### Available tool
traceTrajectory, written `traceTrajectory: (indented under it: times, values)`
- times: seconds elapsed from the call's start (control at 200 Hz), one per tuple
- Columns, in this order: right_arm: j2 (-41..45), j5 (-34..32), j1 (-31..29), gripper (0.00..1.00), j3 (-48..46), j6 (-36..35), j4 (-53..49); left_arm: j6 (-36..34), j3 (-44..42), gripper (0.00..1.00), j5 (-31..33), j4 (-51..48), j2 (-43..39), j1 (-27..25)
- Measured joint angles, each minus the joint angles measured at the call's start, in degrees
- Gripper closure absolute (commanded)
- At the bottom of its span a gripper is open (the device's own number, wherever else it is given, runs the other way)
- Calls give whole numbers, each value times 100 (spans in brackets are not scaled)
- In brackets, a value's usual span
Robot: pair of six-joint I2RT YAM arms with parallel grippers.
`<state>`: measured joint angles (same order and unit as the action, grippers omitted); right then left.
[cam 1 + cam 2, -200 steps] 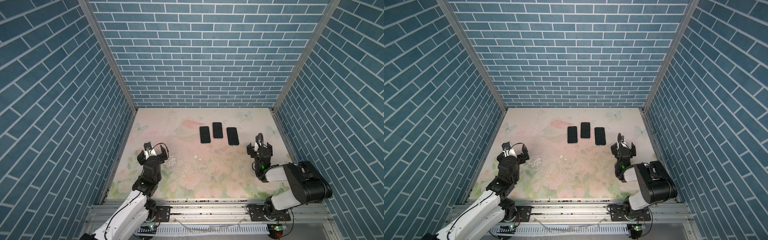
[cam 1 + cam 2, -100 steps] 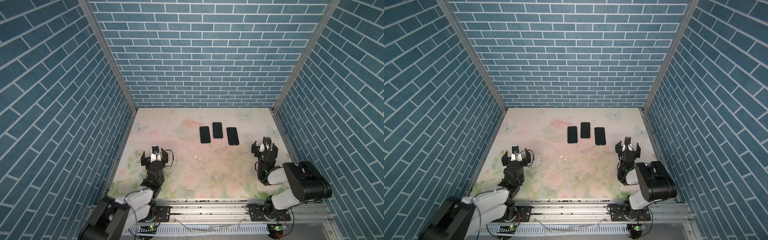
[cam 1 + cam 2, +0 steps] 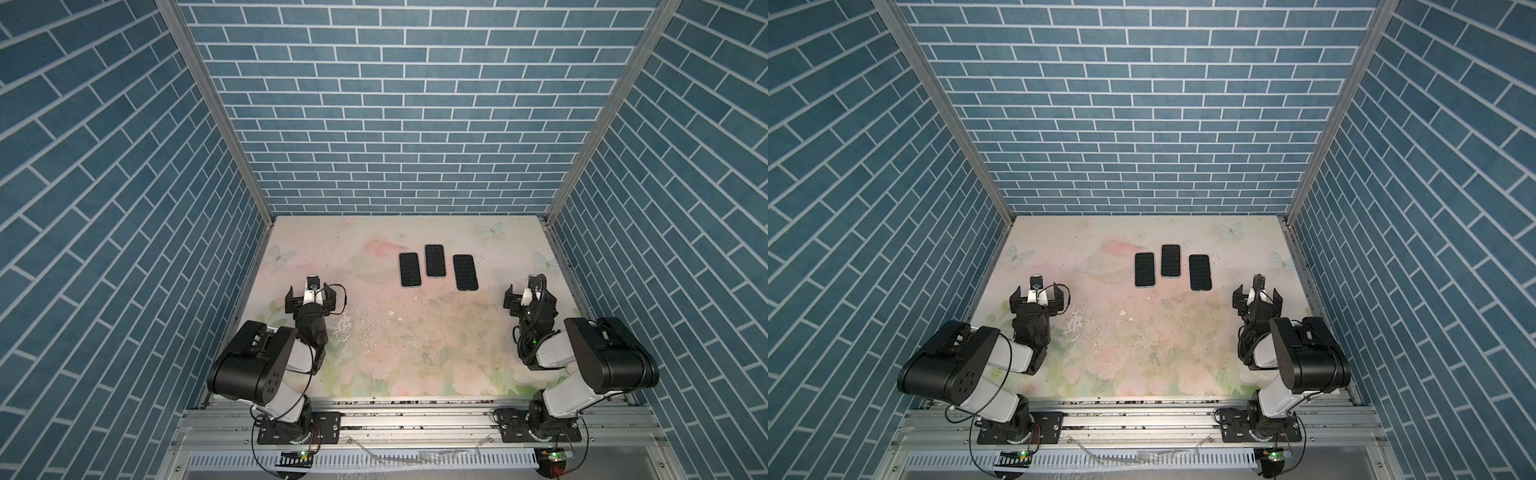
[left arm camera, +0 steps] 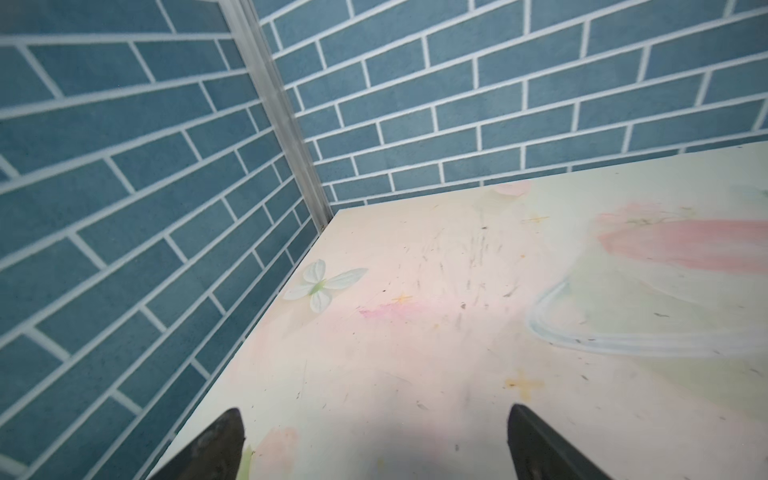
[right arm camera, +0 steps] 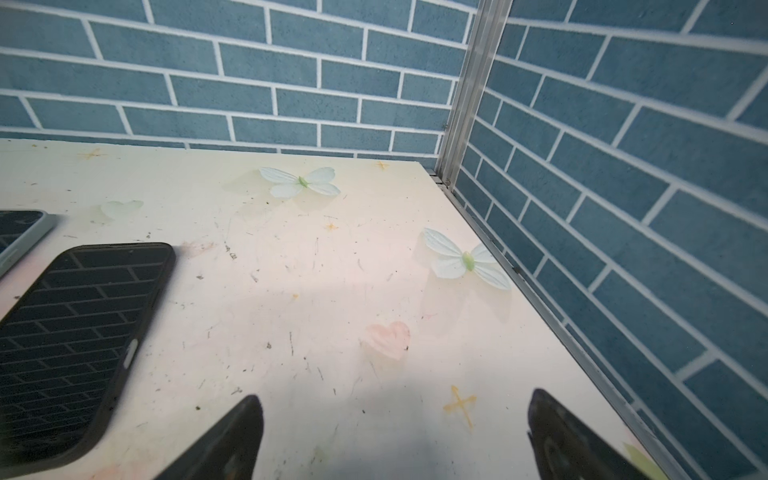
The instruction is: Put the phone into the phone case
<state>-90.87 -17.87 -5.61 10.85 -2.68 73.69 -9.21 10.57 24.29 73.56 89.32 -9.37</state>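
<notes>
Left hand (image 3: 309,294) sits low at the near left of the pale, flower-printed counter (image 3: 386,345). Its two black fingers (image 4: 216,440) are spread wide with nothing between them. From the left wrist view only bare counter and a printed white butterfly (image 4: 322,284) lie ahead of it.

Well apart from it, toward the middle back of the counter, three dark, flat, rectangular phones lie face up in a row. Their long sides are near one another but not touching, and their glossy screens mirror the blue brick-patterned walls (image 3: 395,124). The leftmost phone (image 3: 410,270) shows a pale edge at its near end; I cannot tell whether that is a case. The middle phone (image 3: 435,261) lies slightly farther back, and the right wrist view shows a pale grey-green case (image 5: 39,232) around it. The rightmost phone (image 3: 465,272) sits inside a black case (image 5: 137,332).

Near the right edge of the counter, the right hand (image 3: 1257,298) is also low. It is splayed fully apart and empty, with the rightmost phone just off to its side.
</notes>
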Motion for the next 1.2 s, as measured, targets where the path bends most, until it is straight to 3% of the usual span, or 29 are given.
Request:
traceTrajectory:
  times: [0.2, 0.44, 0.62, 0.775, 0.805, 0.91, 1.2]
  values:
    - [2, 98, 33, 1, 81, 46, -133, 310, 763, 0, -501, -1193, -39, 221]
    - [103, 765, 531, 2, 1029, 299, -1569, 516, 1040, 1, -807, -1886, -116, 424]
    - [151, 1106, 643, 2, 1084, 398, -2046, 557, 1040, 1, -933, -2046, -116, 426]
    - [164, 1541, 647, 5, 944, 372, -1958, 332, 964, 0, -1755, -2015, -133, 466]
    - [181, 1685, 649, 1, 798, 369, -1781, 315, 962, 1, -1869, -2028, -133, 476]
    - [208, 2015, 647, 1, 422, 310, -1565, 372, 1034, 0, -2151, -2214, -136, 654]
    - [203, 1836, 890, 1, 1215, 518, -2212, 501, 1117, 0, -2269, -2361, -136, 828]
